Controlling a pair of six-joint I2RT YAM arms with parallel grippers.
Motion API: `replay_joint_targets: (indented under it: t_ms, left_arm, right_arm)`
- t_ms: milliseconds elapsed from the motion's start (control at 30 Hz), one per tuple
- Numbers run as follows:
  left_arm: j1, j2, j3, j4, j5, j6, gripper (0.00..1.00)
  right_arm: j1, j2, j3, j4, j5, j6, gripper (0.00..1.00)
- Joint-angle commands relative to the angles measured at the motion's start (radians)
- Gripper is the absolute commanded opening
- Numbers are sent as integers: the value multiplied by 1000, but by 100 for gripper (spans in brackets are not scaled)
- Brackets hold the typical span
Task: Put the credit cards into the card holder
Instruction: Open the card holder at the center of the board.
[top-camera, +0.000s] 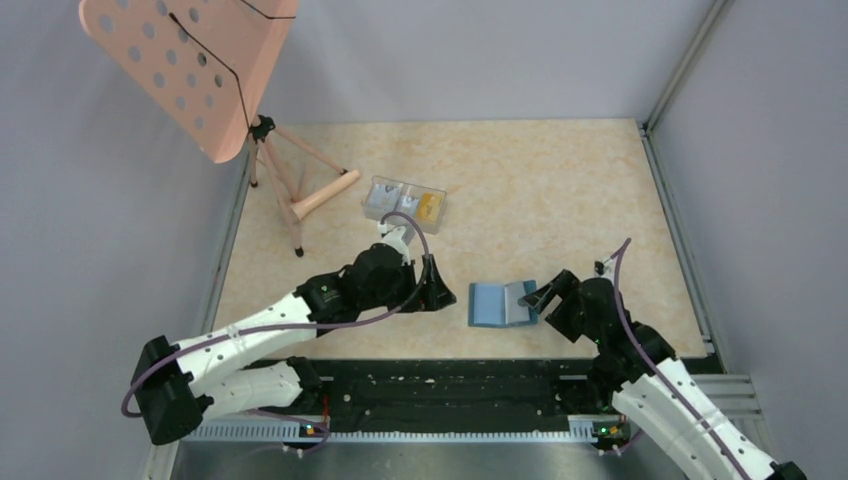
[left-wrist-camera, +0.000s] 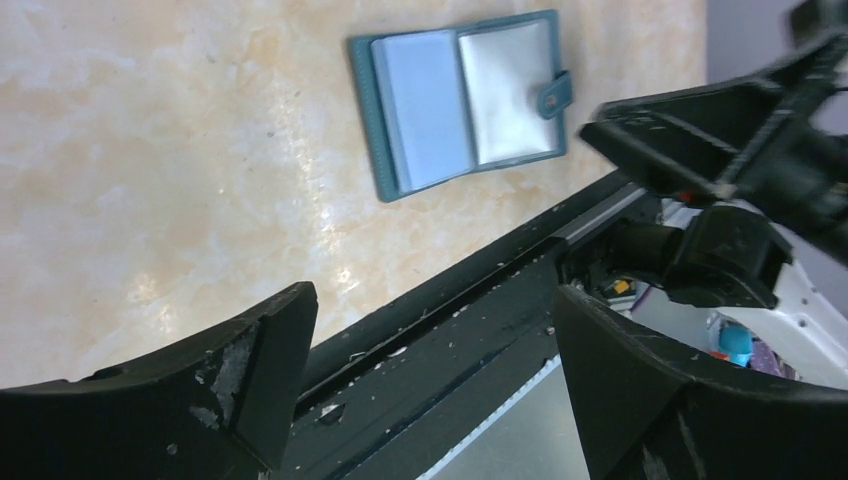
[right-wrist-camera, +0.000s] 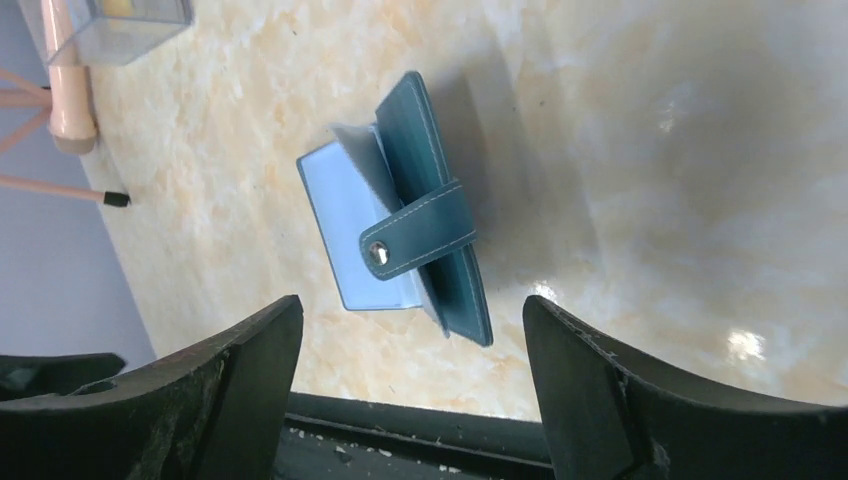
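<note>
R gripper is seen w/ jaws spread wide, nothing held, right at the right edge of the card holder; contact can't be told. The holder is laid open on the table near the front edge, one teal cover tilted up, snap tab draped across it. L gripper, also spread & empty, is held just left of it. The credit cards are kept in a clear box further back, well apart.

Card holder edge behind R claw.
</note>
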Motion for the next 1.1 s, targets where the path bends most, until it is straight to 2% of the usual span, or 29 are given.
replay_joint_targets:
  t_ms: [0,100,267,367,467,767,900,1067]
  left_arm:
    - [4,51,41,-48,-21,-30,94]
    - [6,84,87,-97,-46,-19,95]
    - [54,123,120,-101,-21,-19,95]
    - [112,145,128,-75,52,2,95]
    - [181,178,162,-67,101,48,95]
    - [410,371,413,-140,167,255,94]
    - [499,537,567,-171,221,342,92]
    - [559,759,817,-259,302,450,88]
  right_arm:
    - [-5,-8,190,-221,119,-123,80]
    - [-5,104,303,-219,56,-227,73]
    - [-4,346,413,-90,-201,-396,31]
    - [-3,455,391,48,-325,-407,12]
    - [-2,562,354,114,-334,-413,0]
    - [-2,633,225,175,-260,-395,0]
    - [-1,655,225,170,-251,-401,0]
    - [-2,692,261,146,-211,-412,1]
